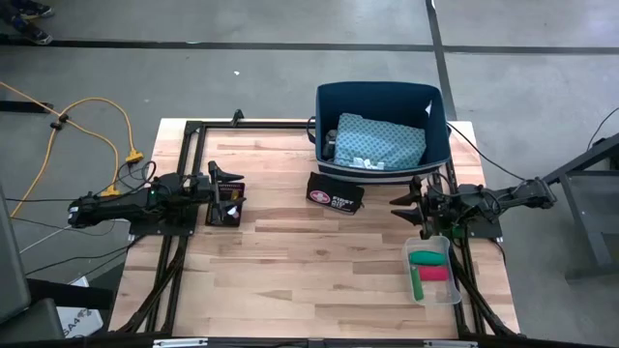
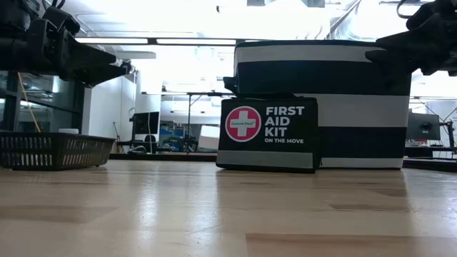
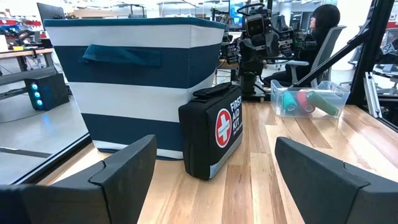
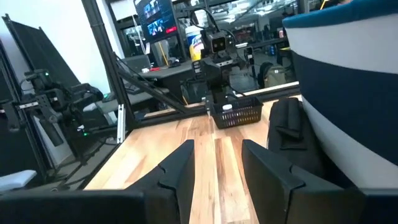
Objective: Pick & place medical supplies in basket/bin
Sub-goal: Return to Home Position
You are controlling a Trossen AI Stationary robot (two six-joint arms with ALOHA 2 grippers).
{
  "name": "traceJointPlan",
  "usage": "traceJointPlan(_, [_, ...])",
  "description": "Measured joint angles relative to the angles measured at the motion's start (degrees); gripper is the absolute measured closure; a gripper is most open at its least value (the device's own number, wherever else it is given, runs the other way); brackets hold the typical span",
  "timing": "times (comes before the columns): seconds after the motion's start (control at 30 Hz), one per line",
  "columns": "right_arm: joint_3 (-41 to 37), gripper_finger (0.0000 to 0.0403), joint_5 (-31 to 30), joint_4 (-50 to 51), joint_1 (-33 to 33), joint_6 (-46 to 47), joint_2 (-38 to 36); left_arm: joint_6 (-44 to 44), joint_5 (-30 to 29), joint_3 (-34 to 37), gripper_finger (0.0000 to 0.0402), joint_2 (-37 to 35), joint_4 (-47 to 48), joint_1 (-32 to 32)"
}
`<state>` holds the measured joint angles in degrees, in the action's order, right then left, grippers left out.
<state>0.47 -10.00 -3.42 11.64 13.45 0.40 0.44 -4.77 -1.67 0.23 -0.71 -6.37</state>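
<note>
The folded teal patterned gown (image 1: 379, 143) lies in the striped laundry bin (image 1: 377, 97), just beside the right gripper (image 1: 401, 201), whose empty fingers stand slightly apart. The left gripper (image 3: 214, 149), wide open and empty, hovers over a black mesh basket (image 1: 224, 213).

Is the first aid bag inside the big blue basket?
No, the first aid bag stands on the table beside the blue basket.

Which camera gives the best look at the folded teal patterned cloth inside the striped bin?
The high view: looking straight down, it shows the folded teal patterned cloth lying in the navy-and-white striped fabric bin. The low view and both wrist views show only the bin's outer walls; the cloth is hidden.
</note>
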Motion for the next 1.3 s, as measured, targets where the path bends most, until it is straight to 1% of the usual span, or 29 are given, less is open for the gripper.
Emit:
traceJointPlan(0.53, [0.0,0.0282,5.8,1.8,0.0,-0.2,0.0,0.0,0.0,0.0,0.008,0.0,0.0,0.0])
traceJointPlan(1.3, [-0.1,0.0282,5.5,1.8,0.0,-0.1,0.0,0.0,0.0,0.0,0.008,0.0,0.0,0.0])
